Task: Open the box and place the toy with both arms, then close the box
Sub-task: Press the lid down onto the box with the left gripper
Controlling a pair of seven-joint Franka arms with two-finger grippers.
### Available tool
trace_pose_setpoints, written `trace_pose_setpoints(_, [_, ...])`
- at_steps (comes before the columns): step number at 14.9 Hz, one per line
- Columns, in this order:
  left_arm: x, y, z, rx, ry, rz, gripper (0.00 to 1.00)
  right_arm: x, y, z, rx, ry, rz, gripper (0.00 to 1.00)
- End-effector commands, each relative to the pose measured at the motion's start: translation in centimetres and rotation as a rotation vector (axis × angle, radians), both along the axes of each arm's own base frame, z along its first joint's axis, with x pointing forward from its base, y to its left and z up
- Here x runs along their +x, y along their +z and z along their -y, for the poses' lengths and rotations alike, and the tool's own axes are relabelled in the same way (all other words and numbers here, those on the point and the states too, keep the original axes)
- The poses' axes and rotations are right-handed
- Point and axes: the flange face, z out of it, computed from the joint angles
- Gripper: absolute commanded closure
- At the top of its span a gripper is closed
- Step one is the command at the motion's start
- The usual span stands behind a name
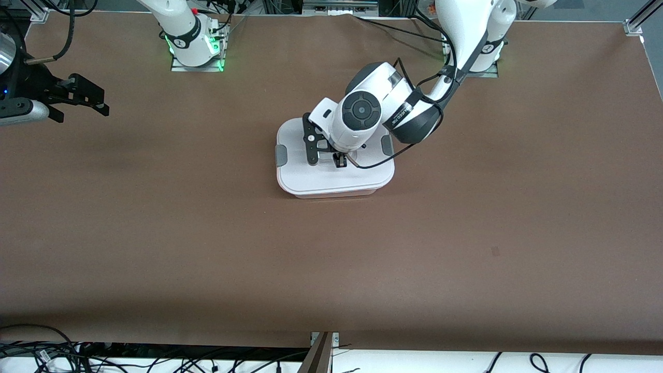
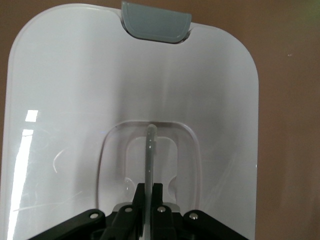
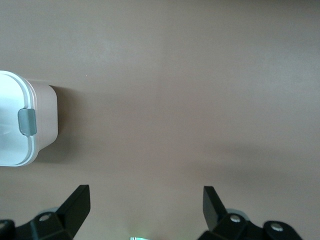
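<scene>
Left gripper pinched on the lid handle, toy nowhere in view

The box (image 1: pixel 334 178) sits mid-table with its white lid (image 1: pixel 311 173) on, and every place here is read from that box. The left arm (image 1: pixel 414 109) reaches down over it, and the left gripper (image 2: pixel 148 192) is closed on the thin clear handle (image 2: pixel 150 150) standing in the lid's recessed centre. That blade is slim and smooth; I judge it could slip out of the pinch, or the whole tub could shift or lift if the grey clip (image 2: pixel 156 22) holds. The right gripper (image 3: pixel 145 202) waits with its fingers spread over bare table, well apart from the box toward the right arm's end. The toy shows in no view; whether it is inside cannot be told, and the left arm covers part of the lid.
</scene>
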Motion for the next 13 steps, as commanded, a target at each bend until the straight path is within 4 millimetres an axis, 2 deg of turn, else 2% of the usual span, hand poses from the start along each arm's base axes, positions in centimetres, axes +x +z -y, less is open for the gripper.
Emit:
trace_pose_setpoints(1, [-0.4,-0.6,0.6,0.014,0.002,0.02,1.0,0.0,0.1,0.6,-0.017,-0.021,0.0,0.0])
trace_pose_setpoints(13, [0.2,-2.1,0.2,0.039,-0.015,0.048,1.0,0.1,0.3,0.9,-0.059,-0.019,0.013,0.0])
